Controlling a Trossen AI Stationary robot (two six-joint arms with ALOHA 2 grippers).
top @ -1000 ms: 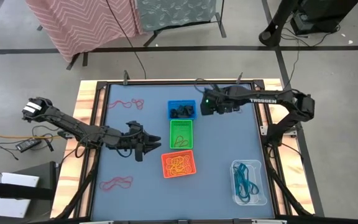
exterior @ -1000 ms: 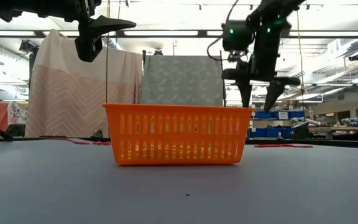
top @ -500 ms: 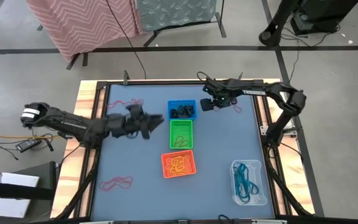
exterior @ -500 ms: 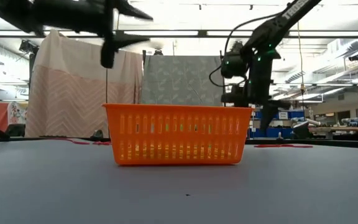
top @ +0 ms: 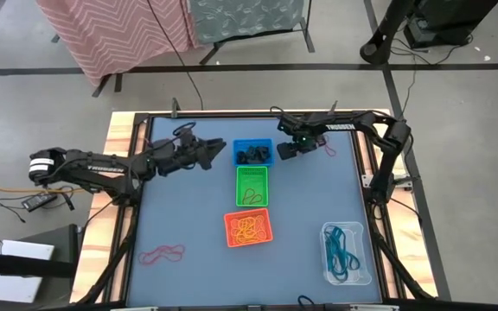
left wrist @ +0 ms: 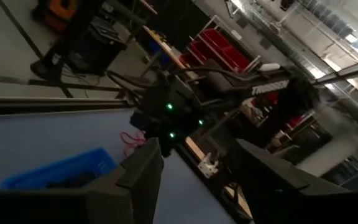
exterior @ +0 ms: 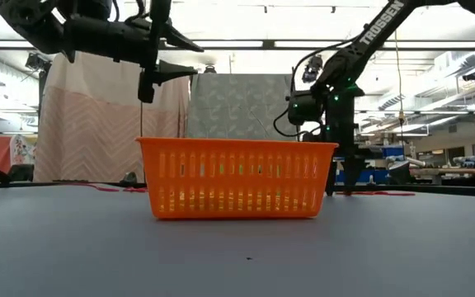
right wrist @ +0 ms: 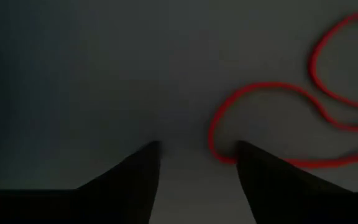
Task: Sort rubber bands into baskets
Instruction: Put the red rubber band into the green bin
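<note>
My right gripper (right wrist: 196, 149) is open, points down and has its tips at the table by the red rubber bands (top: 328, 149) right of the blue basket (top: 253, 153). One red loop's bend (right wrist: 215, 138) lies between the fingers. It also shows low in the low view (exterior: 344, 186). My left gripper (top: 213, 152) is open and empty, raised above the table left of the blue basket, which holds black bands. The green basket (top: 252, 186), the orange basket (top: 249, 227) with orange bands and the clear tub (top: 347, 252) with teal bands stand nearer. My right gripper stands open astride the bend of one red band (right wrist: 219, 152), coming from above. The band lies flat on the table close to one finger (right wrist: 260, 168). I cannot tell whether that finger touches it.
More red bands lie at the far left (top: 168, 141), partly under my left arm, and at the near left (top: 161, 254). The orange basket (exterior: 236, 176) fills the middle of the low view. A wooden rim (top: 119, 173) frames the table.
My left gripper has gone from beside the orange and green baskets toward the far edge, turning to point at the blue basket. My right gripper has come down to the table at the red bands.
</note>
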